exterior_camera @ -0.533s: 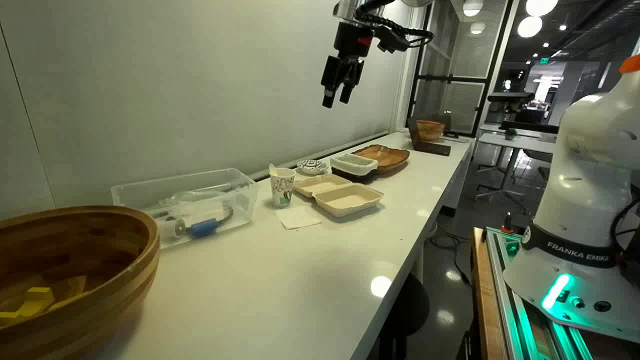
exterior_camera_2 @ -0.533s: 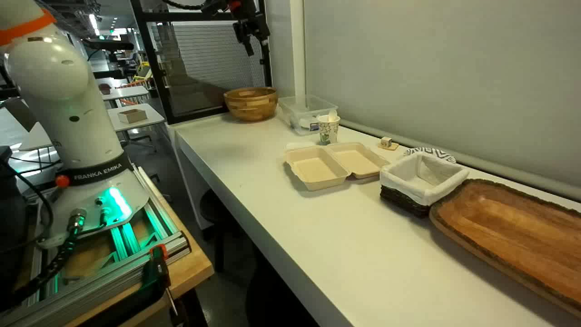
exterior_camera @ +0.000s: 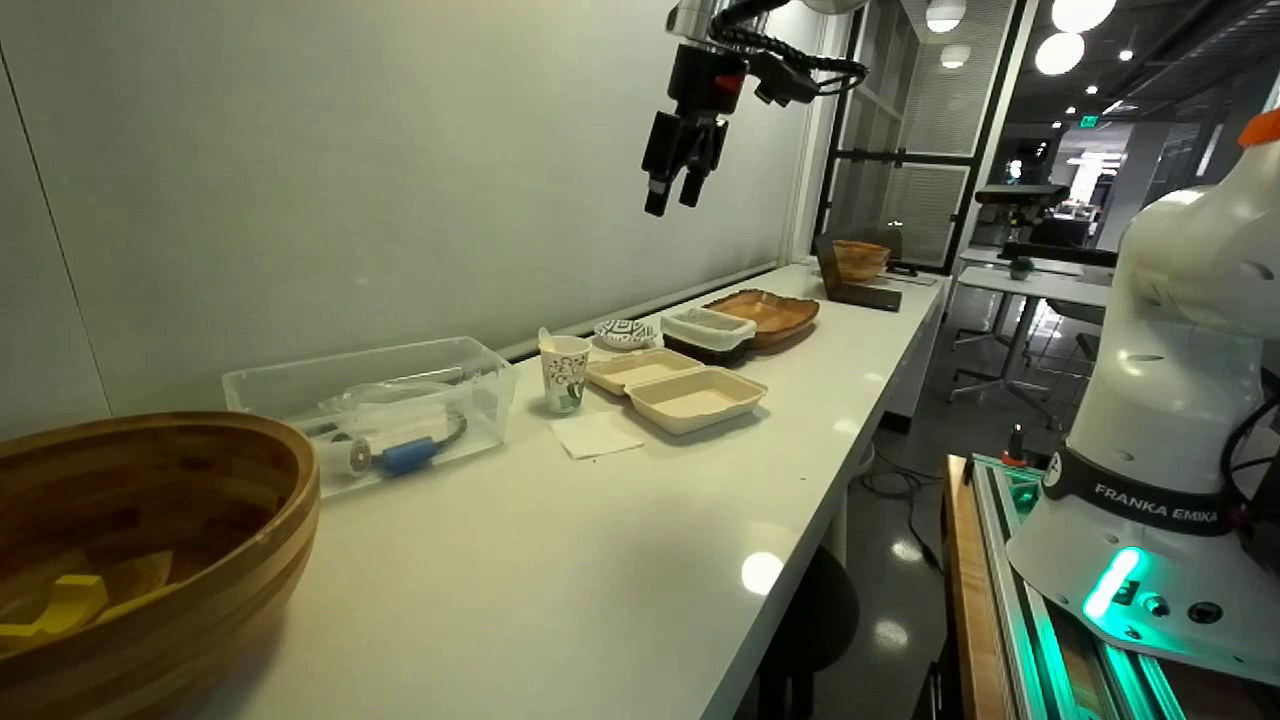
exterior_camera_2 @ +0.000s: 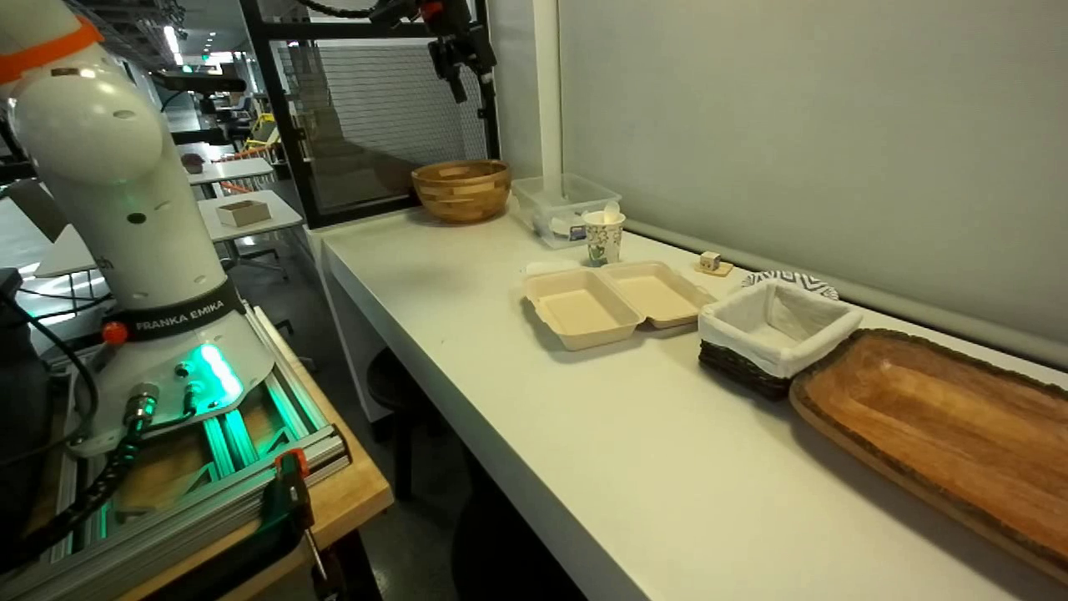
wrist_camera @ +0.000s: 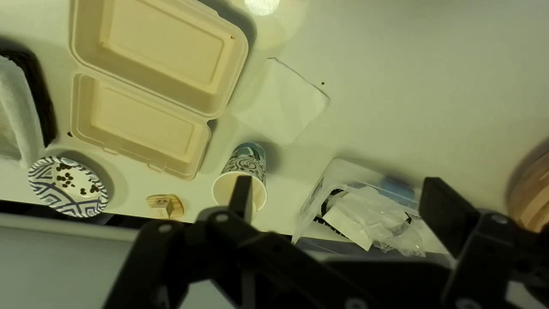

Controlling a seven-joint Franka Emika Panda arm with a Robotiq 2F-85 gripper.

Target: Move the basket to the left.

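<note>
You hold fingers [wrist_camera: 446, 214] wide apart, nothing between, high over bench [exterior_camera_2: 626, 442], likely to clear cup [exterior_camera_2: 602, 242]. Basket [exterior_camera_2: 776, 334] sits nearer bench's rear edge, between food box [exterior_camera_2: 596, 309] and wooden tray [exterior_camera_2: 943, 426]: lifting looks wiser than sliding.

A cup [exterior_camera: 565, 375] stands between an open box [exterior_camera: 698, 400] and a clear bin [exterior_camera: 488, 405] on a counter [exterior_camera: 560, 590], a napkin [exterior_camera: 597, 434] nearby. Dark bits [wrist_camera: 63, 166] dot a dish [wrist_camera: 49, 195]; a wooden bowl [exterior_camera: 200, 630] holds something yellow [exterior_camera: 75, 600].
</note>
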